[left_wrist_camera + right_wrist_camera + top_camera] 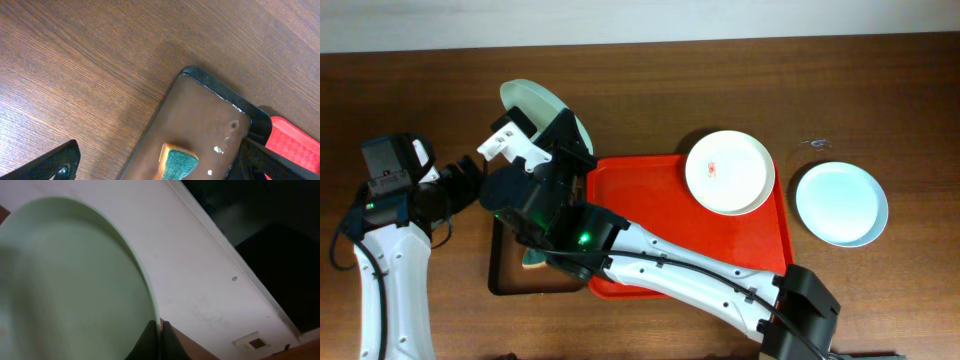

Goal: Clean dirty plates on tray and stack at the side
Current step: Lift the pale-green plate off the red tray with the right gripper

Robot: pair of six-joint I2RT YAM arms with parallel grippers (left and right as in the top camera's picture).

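Observation:
My right gripper (563,140) is shut on the rim of the pale green plate (532,104) and holds it tilted in the air at the back left, beyond the red tray (655,190). In the right wrist view the plate (65,285) fills the left side, with the fingers (159,341) pinching its edge. The white plate (728,172), with a small red smear, lies in the tray's far right corner. The pale blue plate (840,203) lies on the table right of the tray. My left gripper (459,192) is open and empty (160,167) above the table, left of a brown tray.
A black-rimmed brown tray (500,275) lies left of the red tray and holds an orange and green sponge (177,162), which also shows in the overhead view (533,262). My right arm stretches across the red tray's front. A small wire object (815,145) lies behind the blue plate.

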